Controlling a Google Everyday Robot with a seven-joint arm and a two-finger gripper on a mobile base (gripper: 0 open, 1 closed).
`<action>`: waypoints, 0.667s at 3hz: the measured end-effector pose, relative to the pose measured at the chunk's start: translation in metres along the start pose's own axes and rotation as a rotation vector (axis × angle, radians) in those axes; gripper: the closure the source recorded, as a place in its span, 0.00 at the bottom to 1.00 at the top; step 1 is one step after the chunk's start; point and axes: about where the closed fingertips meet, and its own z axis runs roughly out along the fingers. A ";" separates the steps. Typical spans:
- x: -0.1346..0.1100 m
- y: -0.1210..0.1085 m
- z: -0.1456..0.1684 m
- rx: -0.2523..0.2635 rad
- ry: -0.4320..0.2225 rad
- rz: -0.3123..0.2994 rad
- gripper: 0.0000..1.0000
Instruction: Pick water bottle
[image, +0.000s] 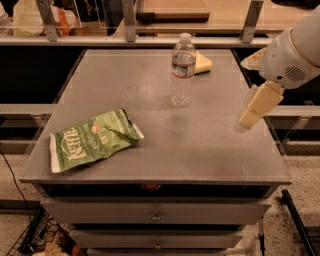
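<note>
1. Grey tabletop (165, 165) fills the scene, with drawers (156, 216) below its front edge and a railed counter behind it.
2. My target, the bottle (183, 70), stands upright near the table's middle from front to back, about mid-width, white cap on top and dark label band around its upper part. It looks clear and nearly weightless, so I judge it would tip easily.
3. Just behind it to the right lies a yellow object (202, 62); I cannot say whether the 2 touch.
4. Well apart, at the front left, lies a green chip bag (92, 140), out of my way.
5. My gripper (245, 120) hangs over the table's right edge, angled down and to the left, and well short of the bottle. It carries nothing. Whether it is spread or closed does not show from this side.
6. I judge this to be the approach: step 1 of the pick, with the grasp and lift not yet begun.
7. Next I would need to travel left and toward the back, level out at the bottle's ribbed lower body, and straddle it with a wide enough gap.
8. Main risk, as I see it: nudging the bottle over, or into the yellow object, before I close.
</note>
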 end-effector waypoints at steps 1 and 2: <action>-0.021 -0.027 0.023 0.012 -0.079 -0.073 0.00; -0.033 -0.048 0.045 0.010 -0.127 -0.115 0.00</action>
